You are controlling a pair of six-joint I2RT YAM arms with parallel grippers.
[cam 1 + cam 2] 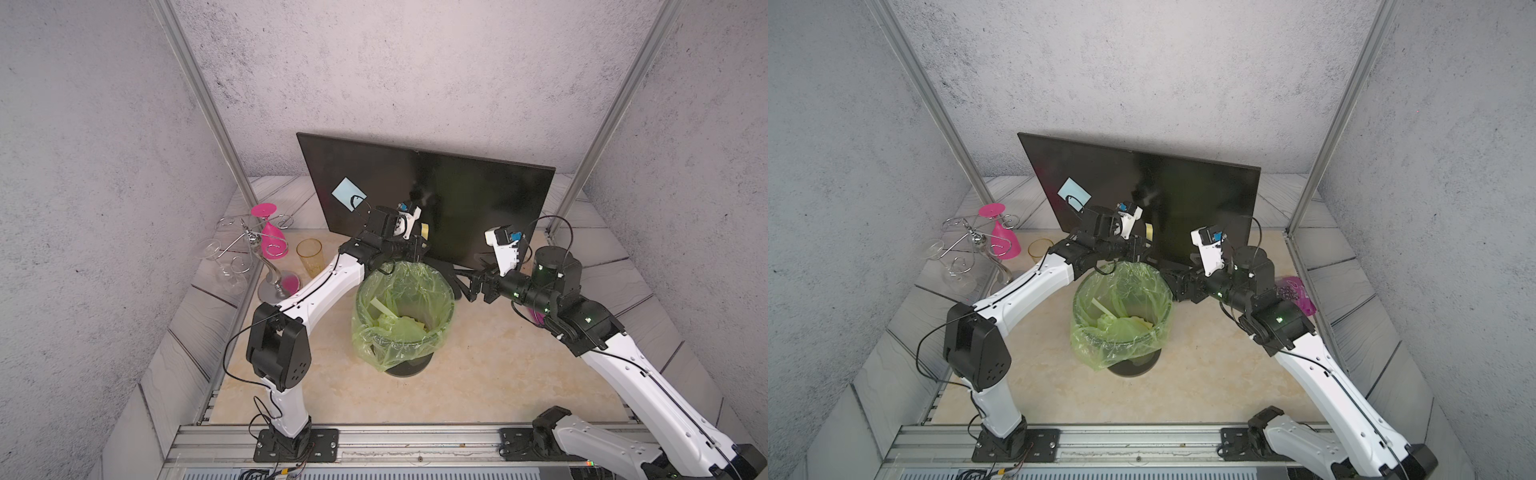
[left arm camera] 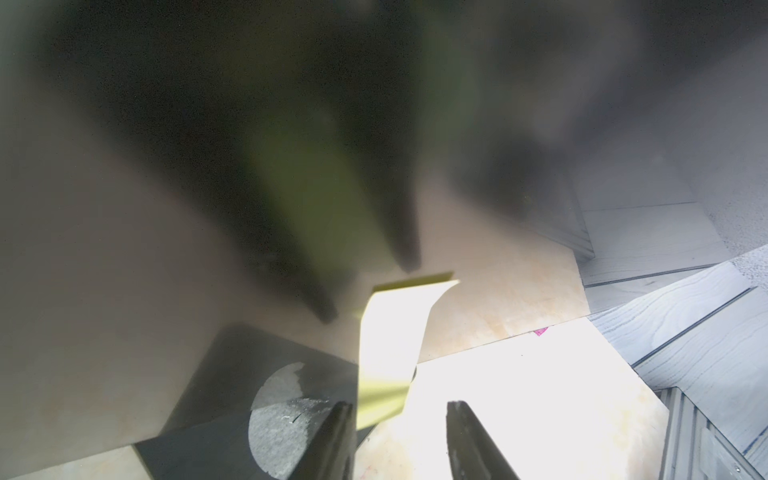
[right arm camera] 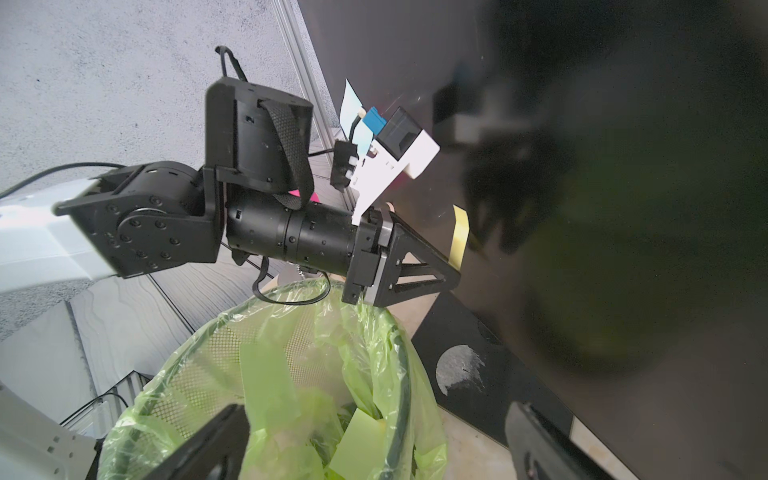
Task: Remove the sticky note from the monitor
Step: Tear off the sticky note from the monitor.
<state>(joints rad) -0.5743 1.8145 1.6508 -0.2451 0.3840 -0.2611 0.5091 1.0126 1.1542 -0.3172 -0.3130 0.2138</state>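
The black monitor [image 1: 457, 199] [image 1: 1183, 195] stands at the back, tilted. A yellow sticky note [image 2: 395, 332] [image 3: 459, 237] curls off the lower screen; in both top views only a sliver of it [image 1: 424, 229] [image 1: 1148, 230] shows. My left gripper [image 2: 399, 405] [image 1: 419, 245] is at the screen with its jaws apart. The note's free end hangs between them, against one finger [image 2: 340, 424]. A light blue sticky note [image 1: 349, 193] [image 1: 1073, 191] is stuck further left on the screen. My right gripper [image 3: 374, 440] [image 1: 469, 282] stands wide open over the bin's rim, holding nothing.
A mesh bin with a green liner [image 1: 374, 340] [image 3: 291, 374] holds discarded notes in front of the monitor. The monitor's flat black base [image 2: 232, 395] lies under my left gripper. A wire glass rack with a pink glass [image 1: 272, 237] and an amber cup [image 1: 309, 255] stand at the left.
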